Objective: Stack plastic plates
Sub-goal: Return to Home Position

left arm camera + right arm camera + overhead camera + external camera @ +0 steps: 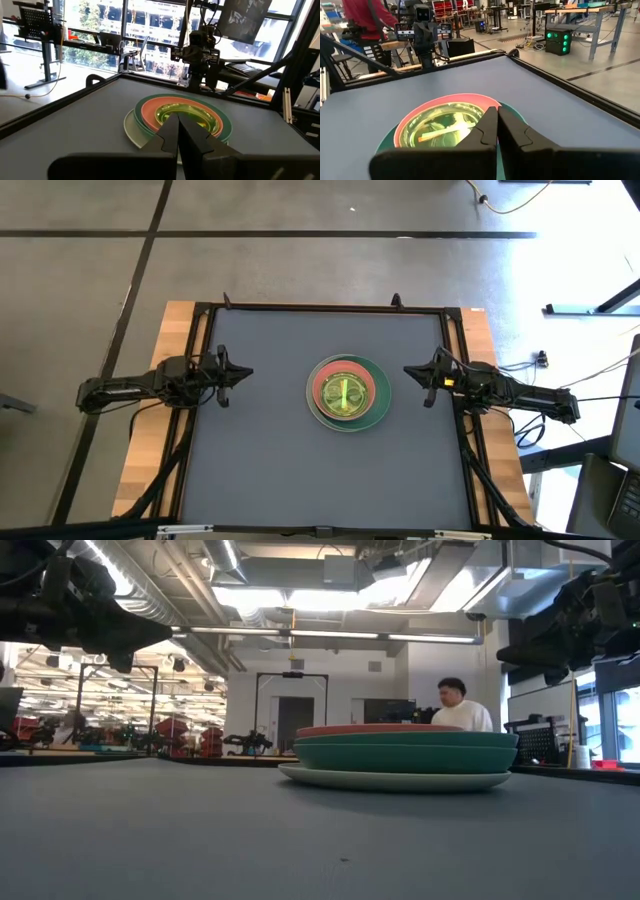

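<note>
As stack of plastic plates (347, 393) stands complete at centre of worktop (260, 465) — lime green plate (345, 396) on top — park left gripper (244, 373) and right gripper (409, 372) at own sides, high, well apart from stack; fingers (167, 140) clenched, empty.

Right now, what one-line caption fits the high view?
Plate stack centred, lime green plate on top; left tool and right tool shut, parked either side.

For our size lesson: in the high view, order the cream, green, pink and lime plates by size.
1. Cream plate and green plate: look alike, unranked.
2. Pink plate.
3. Lime plate.
</note>
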{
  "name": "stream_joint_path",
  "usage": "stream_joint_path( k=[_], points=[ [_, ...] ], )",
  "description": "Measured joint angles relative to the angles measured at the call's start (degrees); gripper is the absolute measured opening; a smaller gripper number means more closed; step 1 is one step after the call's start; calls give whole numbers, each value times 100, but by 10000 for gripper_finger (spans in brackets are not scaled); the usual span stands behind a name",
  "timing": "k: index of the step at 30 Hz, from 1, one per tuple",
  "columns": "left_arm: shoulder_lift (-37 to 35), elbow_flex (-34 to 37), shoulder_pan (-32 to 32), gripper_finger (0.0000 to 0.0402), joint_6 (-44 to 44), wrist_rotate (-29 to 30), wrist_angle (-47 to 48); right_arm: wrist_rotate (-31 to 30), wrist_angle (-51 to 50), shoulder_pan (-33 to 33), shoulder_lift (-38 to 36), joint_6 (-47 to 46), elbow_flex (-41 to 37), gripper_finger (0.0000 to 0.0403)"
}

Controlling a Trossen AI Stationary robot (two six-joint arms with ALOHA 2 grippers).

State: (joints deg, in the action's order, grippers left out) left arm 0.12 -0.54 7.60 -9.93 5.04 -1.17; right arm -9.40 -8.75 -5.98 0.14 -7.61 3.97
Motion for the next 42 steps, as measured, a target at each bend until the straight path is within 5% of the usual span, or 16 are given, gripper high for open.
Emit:
stream_joint_path(
  k=[7,42],
  points=[
    [0,0,0,0,0,0,-4,939,847,-4,3,173,-307,3],
    [2,4,0,0,-2,0,-8,900,955,-4,201,192,-354,3]
  ],
)
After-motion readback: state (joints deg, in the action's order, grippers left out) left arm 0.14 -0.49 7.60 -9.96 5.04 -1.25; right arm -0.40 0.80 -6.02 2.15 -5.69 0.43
